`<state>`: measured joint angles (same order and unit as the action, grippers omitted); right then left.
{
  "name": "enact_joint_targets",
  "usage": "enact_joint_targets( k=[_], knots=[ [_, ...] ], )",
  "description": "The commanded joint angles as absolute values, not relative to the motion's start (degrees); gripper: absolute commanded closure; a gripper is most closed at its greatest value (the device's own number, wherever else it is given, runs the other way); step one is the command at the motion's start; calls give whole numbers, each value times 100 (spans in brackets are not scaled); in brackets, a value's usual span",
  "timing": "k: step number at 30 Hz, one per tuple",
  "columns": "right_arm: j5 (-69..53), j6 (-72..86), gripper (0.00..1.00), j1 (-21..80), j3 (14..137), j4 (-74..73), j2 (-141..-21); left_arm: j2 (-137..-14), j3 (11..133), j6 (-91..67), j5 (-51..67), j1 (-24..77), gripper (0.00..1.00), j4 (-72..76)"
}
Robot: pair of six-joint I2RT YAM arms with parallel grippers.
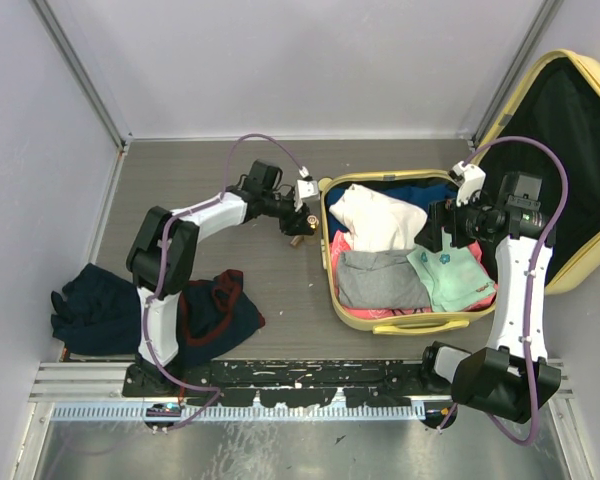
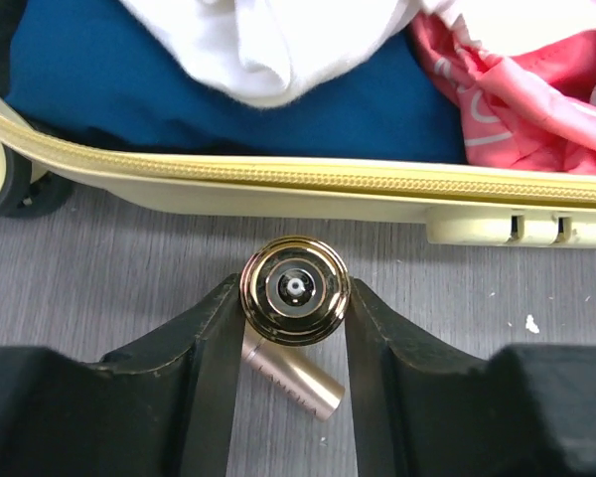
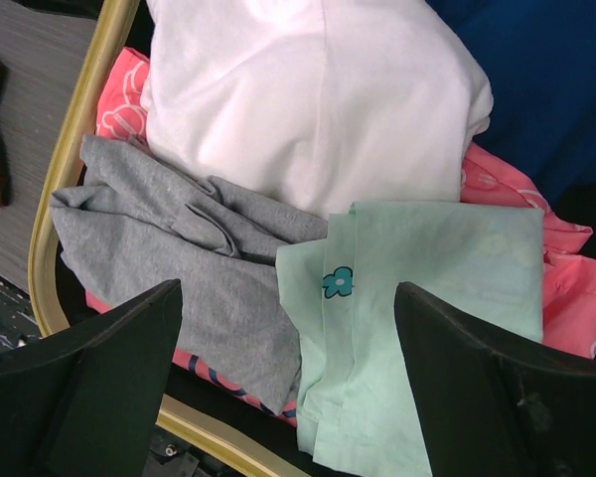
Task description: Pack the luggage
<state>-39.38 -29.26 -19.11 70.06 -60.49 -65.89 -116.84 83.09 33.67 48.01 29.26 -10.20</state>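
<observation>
The pale yellow luggage (image 1: 400, 322) lies open on the right of the table, its black-lined lid (image 1: 570, 150) raised. Inside lie a white garment (image 1: 375, 218), a grey one (image 1: 380, 280), a mint one (image 1: 450, 275) and pink and blue cloth. My left gripper (image 1: 300, 222) is just left of the luggage rim (image 2: 278, 184), shut on a round gold-capped bottle (image 2: 295, 289). A rose-gold tube (image 2: 298, 383) shows beneath it; I cannot tell whether they are joined. My right gripper (image 1: 435, 228) is open and empty above the grey (image 3: 179, 258) and mint (image 3: 427, 298) garments.
Two dark navy garments lie on the table at the left, one by the wall (image 1: 90, 305) and one with red trim by the left arm's base (image 1: 220, 305). A black luggage wheel (image 2: 10, 189) shows at the left. Walls close the table in on three sides.
</observation>
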Motion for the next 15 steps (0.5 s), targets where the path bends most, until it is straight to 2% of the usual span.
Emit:
enact_joint_targets(
  k=[1, 9, 12, 15],
  knots=[
    [-4131, -2668, 8, -1868, 7207, -5715, -6548, -11535, 8148, 3322, 4636, 2962, 64, -425],
    [-4217, -2275, 10, -1700, 7165, -5291, -6556, -10491, 7445, 2954, 4958, 2915, 95, -404],
    [-4195, -2094, 10, -1484, 7117, -4979, -6461, -10051, 7346, 2659, 4975, 2824, 100, -562],
    [-4270, -1946, 10, -1245, 7102, -4655, -6440, -9627, 7474, 2165, 4929, 2652, 100, -902]
  ],
)
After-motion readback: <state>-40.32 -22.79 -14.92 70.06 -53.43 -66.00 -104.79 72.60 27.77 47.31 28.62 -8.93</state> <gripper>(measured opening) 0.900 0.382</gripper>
